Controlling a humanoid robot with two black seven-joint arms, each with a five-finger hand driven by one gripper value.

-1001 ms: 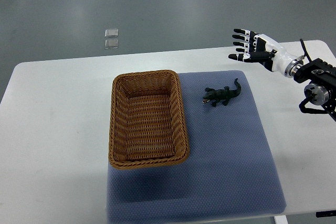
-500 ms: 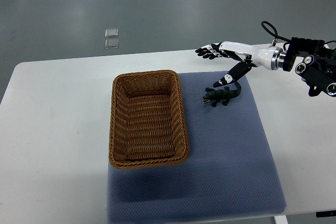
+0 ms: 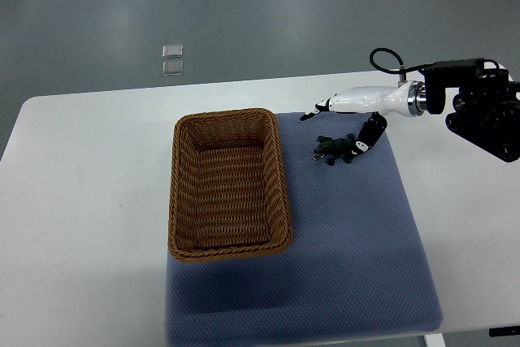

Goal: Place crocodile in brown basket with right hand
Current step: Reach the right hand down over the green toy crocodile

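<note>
A small dark green crocodile (image 3: 331, 150) lies on the blue mat (image 3: 349, 241), just right of the brown wicker basket (image 3: 280, 193). The basket has nothing in it. My right hand (image 3: 334, 131) reaches in from the right edge and hovers low over the crocodile. Its fingers (image 3: 313, 113) stretch out past the toy's far side, and the thumb (image 3: 361, 144) hangs down at the tail end, touching or nearly touching it. The hand is open and not closed on the toy. The left arm does not show.
The white table (image 3: 89, 201) carries the mat and basket. My right forearm and its black wrist housing (image 3: 479, 107) sit above the table's right end. Two small clear squares (image 3: 172, 61) lie on the grey floor beyond the table.
My right hand swung in from the table's right end, turned over and dropped down onto the crocodile. The thumb has come down by its tail. The crocodile and basket have not moved.
</note>
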